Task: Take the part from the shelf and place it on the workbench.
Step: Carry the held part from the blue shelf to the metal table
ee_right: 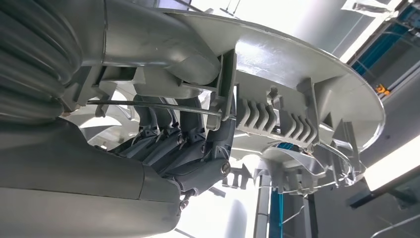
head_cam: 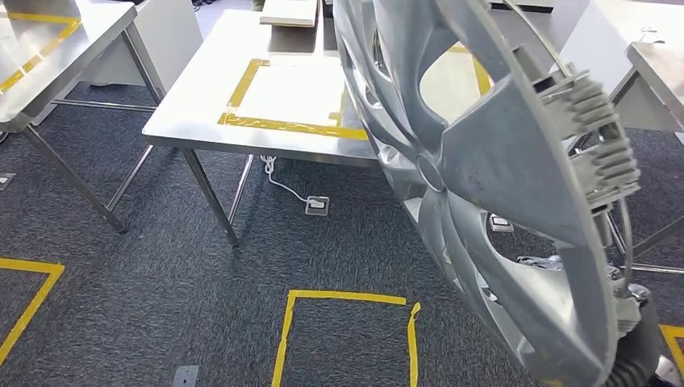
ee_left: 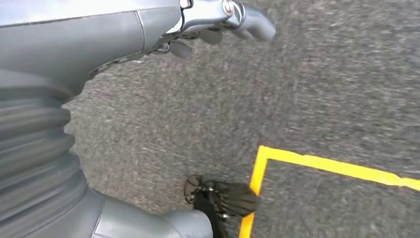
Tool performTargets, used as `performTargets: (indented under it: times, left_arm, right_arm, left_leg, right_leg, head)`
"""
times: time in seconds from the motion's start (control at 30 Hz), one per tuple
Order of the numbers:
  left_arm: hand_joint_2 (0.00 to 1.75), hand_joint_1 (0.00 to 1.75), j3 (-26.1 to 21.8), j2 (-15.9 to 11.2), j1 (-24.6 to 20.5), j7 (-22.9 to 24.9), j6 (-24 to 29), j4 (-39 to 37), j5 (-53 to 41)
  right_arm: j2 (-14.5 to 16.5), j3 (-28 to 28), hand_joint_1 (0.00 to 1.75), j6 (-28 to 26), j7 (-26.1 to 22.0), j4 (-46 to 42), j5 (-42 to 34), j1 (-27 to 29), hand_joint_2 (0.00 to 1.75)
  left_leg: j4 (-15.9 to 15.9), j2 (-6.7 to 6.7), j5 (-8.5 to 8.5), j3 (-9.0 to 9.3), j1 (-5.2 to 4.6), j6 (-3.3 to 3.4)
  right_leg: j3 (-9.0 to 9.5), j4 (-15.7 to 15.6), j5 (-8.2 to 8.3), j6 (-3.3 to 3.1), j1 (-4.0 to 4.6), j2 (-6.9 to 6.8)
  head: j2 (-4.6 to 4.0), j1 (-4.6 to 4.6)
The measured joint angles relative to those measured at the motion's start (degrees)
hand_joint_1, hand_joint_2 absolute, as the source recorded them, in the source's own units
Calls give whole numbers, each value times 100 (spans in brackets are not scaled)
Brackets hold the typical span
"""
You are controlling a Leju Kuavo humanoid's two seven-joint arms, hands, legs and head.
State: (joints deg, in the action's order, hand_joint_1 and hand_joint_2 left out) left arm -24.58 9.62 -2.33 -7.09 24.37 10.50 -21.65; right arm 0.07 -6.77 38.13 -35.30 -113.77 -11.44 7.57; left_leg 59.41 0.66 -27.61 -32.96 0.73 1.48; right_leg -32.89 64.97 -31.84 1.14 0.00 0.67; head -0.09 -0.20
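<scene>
Silver wheel cover [head_cam: 484, 185] held upright at right of frame, rim gripped by right robot hand [ee_right: 198, 144], fingers [ee_right: 173, 144] curled behind it. Left robot hand [ee_left: 218, 20] hanging over grey carpet [ee_left: 322, 89], fingers curled, grasping nothing. Tabletop [head_cam: 202, 97] with yellow tape square [head_cam: 274, 124] at upper centre.

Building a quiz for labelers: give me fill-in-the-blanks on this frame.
1. The silver wheel cover is held by the robot's ____ robot hand.
2. The tape square on the workbench is ____ in colour.
3. The left robot hand hangs over grey ____ and holds nothing.

Missing words: right; yellow; carpet
</scene>
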Motion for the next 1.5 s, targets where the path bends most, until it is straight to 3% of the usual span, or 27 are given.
performTargets:
  times: [0.07, 0.1, 0.13, 0.17, 0.23, 0.3, 0.33, 0.4, 0.43, 0.5, 0.53, 0.6, 0.63, 0.67, 0.73, 0.8, 0.93, 1.0, 1.1, 1.13, 1.17, 1.2, 1.23, 1.27, 1.3, 1.43, 1.5]
  left_arm:
    - [175, 0, -9, -2, -2, 3, 0, -1, -1]
    - [175, 0, -15, -4, 5, 4, 0, -1, -1]
    - [175, 0, -20, -5, 9, 5, 0, -1, -1]
    - [175, 0, -22, -6, 11, 5, 0, 0, -1]
    - [175, 0, -23, -2, 10, 4, 0, 0, -1]
    - [175, 0, -24, 2, 9, 3, 0, 0, -4]
    - [175, 0, -25, 3, 9, 3, 0, -1, -6]
    - [175, 0, -27, 8, 3, 1, -1, 0, -10]
    - [175, 0, -27, 11, -5, -2, -1, 0, -11]
    - [175, 0, -29, 14, -26, -5, -2, 1, -11]
    - [175, 0, -30, 13, -28, -4, -2, 1, -11]
    - [175, 0, -33, 9, -10, 0, 3, 0, -11]
    - [175, 0, -34, 5, 5, 2, 5, -1, -11]
    - [175, 0, -36, 2, 17, 3, 8, -1, -11]
    - [175, 0, -36, -7, 25, 0, 10, -1, -11]
    - [175, 0, -36, -15, 20, -4, 11, -2, -13]
    - [175, 0, -41, -14, 20, -10, 11, 1, -24]
    - [175, 0, -45, -15, 9, -14, 10, 4, -37]
    - [175, 0, -48, -16, 12, -8, 9, 5, -48]
    - [175, 0, -48, -16, 19, -3, 9, 4, -49]
    - [175, 0, -49, -15, 23, 1, 9, 4, -49]
    - [175, 0, -49, -14, 24, 4, 9, 4, -49]
    - [175, 0, -49, -13, 24, 5, 9, 4, -49]
    - [175, 0, -50, -11, 23, 6, 9, 3, -49]
    - [175, 0, -51, -10, 20, 7, 9, 2, -48]
    - [175, 0, -59, -5, 15, 17, 17, 1, -46]
    - [175, 0, -63, -2, 5, 23, 23, 1, -45]
  right_arm:
    - [0, -1, 175, 1, 10, 0, -4, -10, 175]
    - [0, -1, 175, 1, 16, 0, -6, -10, 175]
    - [0, -1, 175, 1, 23, 0, -5, -12, 175]
    - [0, -1, 175, 1, 30, 0, -5, -15, 175]
    - [0, -1, 175, 1, 44, 1, -6, -30, 175]
    - [0, 1, 175, 1, 63, 2, -9, -60, 175]
    - [0, 1, 175, 1, 71, 2, -13, -68, 175]
    - [0, 2, 175, 1, 86, 0, -20, -73, 175]
    - [0, 2, 175, 0, 91, -1, -25, -74, 175]
    - [1, 2, 175, -2, 94, -1, -38, -82, 175]
    - [2, 2, 175, -4, 93, 1, -48, -86, 175]
    - [2, 2, 175, -6, 89, 7, -61, -86, 175]
    - [2, 2, 175, -6, 87, 11, -65, -86, 175]
    - [2, 2, 175, -7, 88, 17, -66, -86, 175]
    - [2, 2, 175, -10, 91, 29, -65, -88, 175]
    - [2, 3, 175, -19, 96, 44, -64, -100, 175]
    - [2, 4, 175, -29, 103, 61, -70, -131, 175]
    - [2, 7, 175, -27, 104, 64, -72, -147, 175]
    - [2, 8, 175, -24, 96, 74, -78, -155, 175]
    - [2, 8, 175, -21, 93, 77, -80, -155, 175]
    - [2, 8, 175, -16, 91, 80, -82, -155, 175]
    - [2, 8, 175, -10, 90, 81, -83, -155, 175]
    - [2, 6, 175, -3, 90, 81, -84, -155, 175]
    - [2, 4, 175, 7, 88, 86, -89, -154, 175]
    - [2, 2, 175, 17, 86, 94, -93, -155, 175]
    - [1, -2, 175, 54, 72, 116, -116, -158, 175]
    - [0, -5, 175, 60, 69, 119, -121, -163, 175]
  left_leg:
    - [0, 60, -49, 25, -8, 20]
    - [0, 97, -80, 49, -14, 21]
    - [0, 138, -115, 86, -20, 19]
    - [0, 183, -153, 135, -26, 17]
    - [-6, 277, -234, 249, -36, 0]
    - [-33, 375, -303, 327, -44, -57]
    - [-25, 424, -308, 373, -46, -100]
    - [25, 473, -308, 444, -44, -193]
    - [126, 401, -329, 459, -41, -229]
    - [545, 154, -530, 269, -26, -277]
    - [881, 42, -687, 72, -20, -287]
    - [1474, -29, -944, -373, -19, -290]
    - [1551, -34, -942, -502, -21, -287]
    - [1428, -37, -816, -534, -22, -280]
    - [720, -44, -270, -382, -29, -241]
    - [147, -57, 47, -238, -54, -192]
    - [-12, -64, 80, -134, -49, -59]
    - [-33, -67, 43, -24, -24, -6]
    - [-37, -66, -51, 44, -21, 7]
    - [-37, -65, -89, 81, -20, -1]
    - [-37, -64, -131, 133, -19, -11]
    - [-37, -63, -177, 197, -16, -21]
    - [-39, -63, -226, 251, -14, -35]
    - [-37, -63, -274, 313, -14, -57]
    - [-43, -62, -319, 352, -15, -92]
    - [-12, -39, -388, 483, -15, -258]
    - [286, -44, -537, 398, -8, -297]
  right_leg:
    - [-470, 671, -258, 26, -9, -18]
    - [-644, 855, -294, 24, -9, -26]
    - [-718, 843, -212, 15, -7, -37]
    - [-678, 621, -17, -9, 0, -63]
    - [-411, -107, 420, -94, 50, -247]
    - [-266, -525, 441, -166, 109, -440]
    - [-260, -566, 360, -191, 120, -448]
    - [-179, -642, 426, -249, 97, -331]
    - [-110, -673, 479, -284, 71, -270]
    - [8, -687, 512, -331, 35, -192]
    - [33, -685, 488, -345, 29, -158]
    - [69, -682, 438, -355, 32, -69]
    - [103, -681, 406, -352, 35, -25]
    - [152, -680, 368, -346, 38, 10]
    - [271, -679, 273, -322, 40, 50]
    - [352, -672, 179, -268, 45, 71]
    - [386, -534, 119, -137, 58, 70]
    - [168, -130, -3, -73, 40, 29]
    - [-541, 852, -372, 18, -16, -12]
    - [-700, 976, -384, 35, -31, -22]
    - [-755, 901, -270, 44, -44, -32]
    - [-704, 631, -44, 43, -55, -43]
    - [-585, 235, 251, 33, -60, -58]
    - [-471, -123, 446, 16, -52, -79]
    - [-388, -380, 528, -11, -36, -100]
    - [-207, -612, 515, -183, -6, -74]
    - [-65, -637, 483, -271, -18, -59]
  head:
    - [0, 8]
    - [0, 8]
    - [0, 8]
    - [0, 8]
    - [0, 4]
    - [0, 1]
    - [0, -1]
    - [0, 5]
    - [0, 2]
    - [0, -16]
    - [0, -25]
    - [0, -31]
    - [0, -30]
    - [0, -30]
    - [0, -30]
    - [0, -28]
    - [0, -21]
    - [0, 5]
    - [0, 28]
    - [0, 28]
    - [0, 28]
    - [0, 28]
    - [0, 29]
    - [0, 28]
    - [0, 29]
    - [0, 31]
    - [0, 23]
